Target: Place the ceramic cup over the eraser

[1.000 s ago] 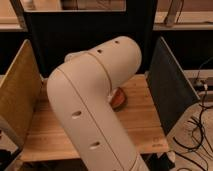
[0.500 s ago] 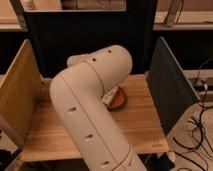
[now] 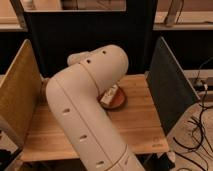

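The robot's thick white arm (image 3: 85, 100) fills the middle of the view, bent at a bulky elbow over the wooden table (image 3: 142, 127). The gripper is hidden behind that elbow, toward the far side of the table, so I cannot tell whether it is open or closed or has hold of anything. Just to the right of the hidden gripper's spot, a reddish-brown dish (image 3: 120, 103) peeks out with a white bottle (image 3: 110, 95) (yellowish label) lying on it. The ceramic cup is out of sight behind the arm. A tan panel (image 3: 17, 95) stands on the left and a dark panel (image 3: 167, 85) on the right.
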`<state>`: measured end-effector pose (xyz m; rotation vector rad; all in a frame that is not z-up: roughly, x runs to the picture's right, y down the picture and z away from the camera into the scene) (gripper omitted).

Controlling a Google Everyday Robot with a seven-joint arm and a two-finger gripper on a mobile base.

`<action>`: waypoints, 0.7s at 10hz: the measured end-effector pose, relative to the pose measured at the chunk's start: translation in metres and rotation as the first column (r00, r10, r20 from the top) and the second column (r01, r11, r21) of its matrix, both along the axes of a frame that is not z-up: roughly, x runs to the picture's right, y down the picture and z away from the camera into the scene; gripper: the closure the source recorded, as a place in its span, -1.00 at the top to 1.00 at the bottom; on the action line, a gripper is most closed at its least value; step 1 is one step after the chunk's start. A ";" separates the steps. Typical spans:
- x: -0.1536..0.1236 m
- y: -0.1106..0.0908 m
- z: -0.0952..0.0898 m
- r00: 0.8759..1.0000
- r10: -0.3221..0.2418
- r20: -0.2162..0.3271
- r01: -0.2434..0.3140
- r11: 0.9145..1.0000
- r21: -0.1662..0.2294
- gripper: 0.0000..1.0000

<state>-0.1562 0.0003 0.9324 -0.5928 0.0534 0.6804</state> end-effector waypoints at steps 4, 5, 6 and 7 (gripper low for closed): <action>-0.005 -0.004 -0.020 1.000 -0.014 0.009 0.014 1.000 0.023 -0.94; -0.007 -0.009 -0.026 1.000 -0.010 0.018 0.009 0.999 0.034 -0.99; -0.009 -0.018 -0.033 1.000 -0.002 0.030 0.001 0.999 0.052 -1.00; -0.008 -0.037 -0.047 0.999 0.016 0.047 -0.020 0.996 0.090 -1.00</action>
